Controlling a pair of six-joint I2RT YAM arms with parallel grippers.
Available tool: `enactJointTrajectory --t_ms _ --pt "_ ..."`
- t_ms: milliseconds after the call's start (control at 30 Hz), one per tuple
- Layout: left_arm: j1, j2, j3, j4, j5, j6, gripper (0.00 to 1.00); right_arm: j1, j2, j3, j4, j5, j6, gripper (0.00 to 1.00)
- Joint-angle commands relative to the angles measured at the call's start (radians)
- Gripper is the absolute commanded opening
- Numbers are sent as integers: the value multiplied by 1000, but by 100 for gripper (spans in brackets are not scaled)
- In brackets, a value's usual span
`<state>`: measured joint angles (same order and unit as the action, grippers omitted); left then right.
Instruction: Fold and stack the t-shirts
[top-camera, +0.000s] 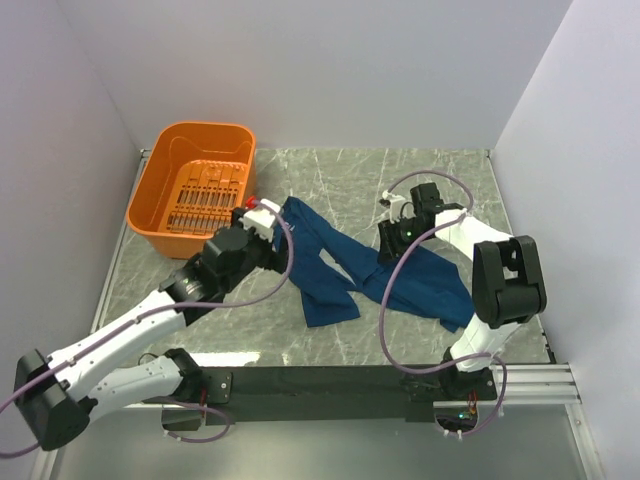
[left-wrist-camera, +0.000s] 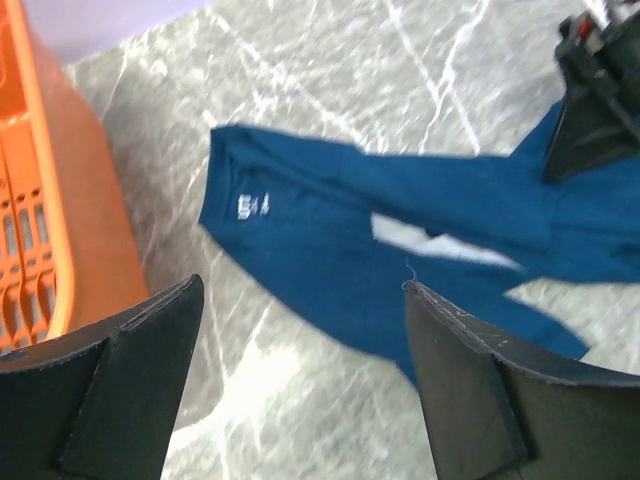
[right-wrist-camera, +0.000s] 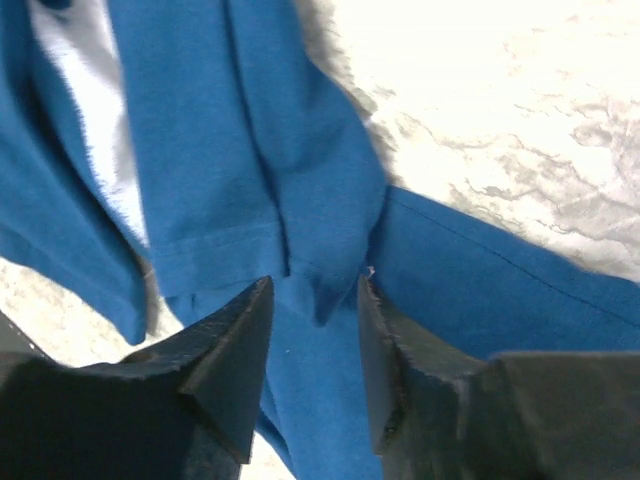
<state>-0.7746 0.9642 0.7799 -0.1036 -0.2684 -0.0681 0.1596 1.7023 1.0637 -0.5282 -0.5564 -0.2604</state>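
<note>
The dark navy t-shirt (top-camera: 330, 270) lies crumpled in a long band across the middle of the marble table. Its neck label (left-wrist-camera: 252, 207) and a patch (left-wrist-camera: 430, 245) of bare table show among the folds. My left gripper (top-camera: 265, 212) hangs at the shirt's upper left end. In its wrist view the left gripper (left-wrist-camera: 302, 285) is wide open, with nothing between the fingers. My right gripper (top-camera: 388, 247) is low over the shirt's middle. In its wrist view the right gripper (right-wrist-camera: 314, 282) has its fingers parted, with a hem corner of blue cloth (right-wrist-camera: 320, 200) between the tips.
An orange plastic basket (top-camera: 165, 195) stands at the back left, close beside the left gripper, and its wall (left-wrist-camera: 70, 200) fills the left of that wrist view. White walls close the table on three sides. The right arm's elbow (top-camera: 508, 280) stands at the right.
</note>
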Motion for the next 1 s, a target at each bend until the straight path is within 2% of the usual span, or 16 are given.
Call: enactJointTrajectory --t_ms 0,100,133,200,233,300,333,367,667,967 --pt "3 -67 -25 41 -43 -16 87 9 25 39 19 30 27 45" --pt "1 -74 -22 44 -48 -7 87 14 46 45 5 21 27 40" --pt "3 -76 -21 42 -39 -7 87 14 51 54 -6 7 26 33" --pt "1 -74 -21 38 -23 -4 87 12 56 62 -27 -2 20 28" --pt "3 -73 -19 36 -15 -4 87 14 54 68 -29 -10 16 20" --pt "3 -71 -19 36 -2 -2 87 14 36 74 -36 -16 12 13" --pt "3 -70 -21 35 0 1 87 11 28 82 -38 -17 9 3" --pt "3 -68 -21 39 12 2 86 11 19 87 -38 -13 7 0" --pt "3 -62 -24 45 72 4 86 -46 -133 148 17 44 0 0" --pt "1 -45 -30 59 153 8 86 -121 -29 263 31 93 -52 0"
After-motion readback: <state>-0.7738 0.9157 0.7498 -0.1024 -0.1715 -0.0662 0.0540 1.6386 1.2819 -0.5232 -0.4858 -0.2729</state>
